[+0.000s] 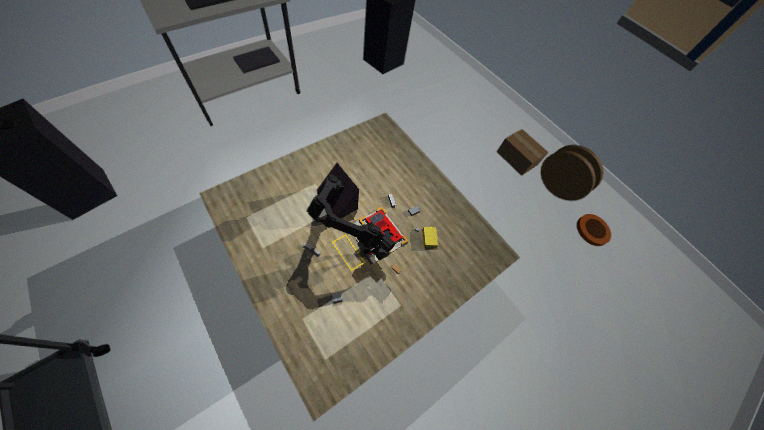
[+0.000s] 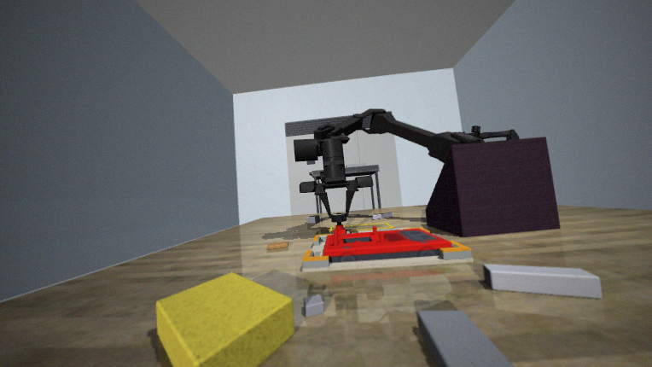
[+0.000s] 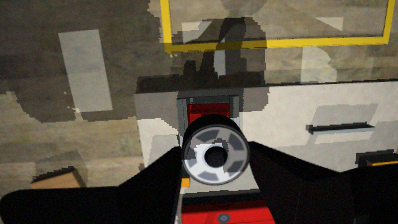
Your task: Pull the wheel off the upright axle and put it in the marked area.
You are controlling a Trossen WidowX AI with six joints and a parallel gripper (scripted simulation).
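A small spoked wheel [image 2: 338,218] [image 3: 216,155] is gripped between the part-open fingers of the gripper [image 2: 338,217] [image 3: 214,150], above the end of the red chassis [image 1: 386,226] [image 2: 387,241] [image 3: 227,212]; whether the axle is fully cleared cannot be made out. The yellow-outlined area [image 1: 337,252] [image 2: 391,224] [image 3: 280,45] is seen near the chassis, towards the surface's [image 1: 454,235] [image 2: 113,291] left edge in the top view.

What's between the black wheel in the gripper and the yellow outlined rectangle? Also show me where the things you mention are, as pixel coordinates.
Wrist view: an edge strip of the pale flat board [image 3: 155,107], then shadowed wooden tabletop [image 3: 285,65].
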